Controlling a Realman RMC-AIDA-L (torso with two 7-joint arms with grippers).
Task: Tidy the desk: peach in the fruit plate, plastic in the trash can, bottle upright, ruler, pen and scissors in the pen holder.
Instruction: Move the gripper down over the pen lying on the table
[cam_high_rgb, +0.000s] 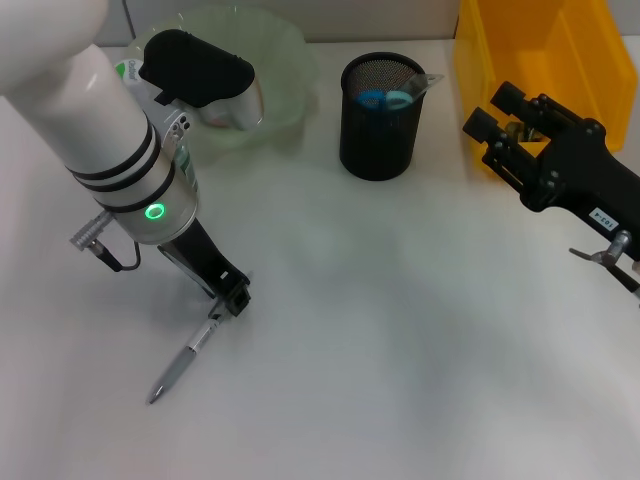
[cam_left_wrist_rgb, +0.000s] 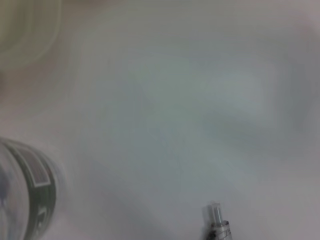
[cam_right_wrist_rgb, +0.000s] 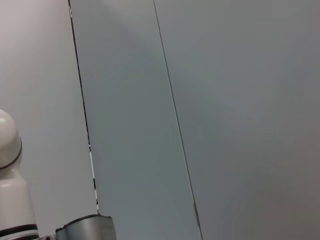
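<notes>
A silver pen (cam_high_rgb: 183, 364) lies slanted on the white table at the front left. My left gripper (cam_high_rgb: 233, 300) reaches down to the pen's upper end and is closing on it; that end (cam_left_wrist_rgb: 216, 218) shows in the left wrist view. The black mesh pen holder (cam_high_rgb: 381, 118) stands at the back centre with blue-handled scissors (cam_high_rgb: 385, 99) and a clear ruler (cam_high_rgb: 424, 83) inside. A pale green fruit plate (cam_high_rgb: 275, 60) sits at the back left, partly hidden by my arm. The bottle (cam_left_wrist_rgb: 27, 197) shows only partly. My right gripper (cam_high_rgb: 497, 118) hovers open beside the yellow trash can (cam_high_rgb: 540, 50).
My left forearm (cam_high_rgb: 110, 130) covers much of the back left corner and the plate's near rim. Bare white tabletop (cam_high_rgb: 400, 330) stretches across the middle and front. The right wrist view shows grey wall panels and part of my white arm.
</notes>
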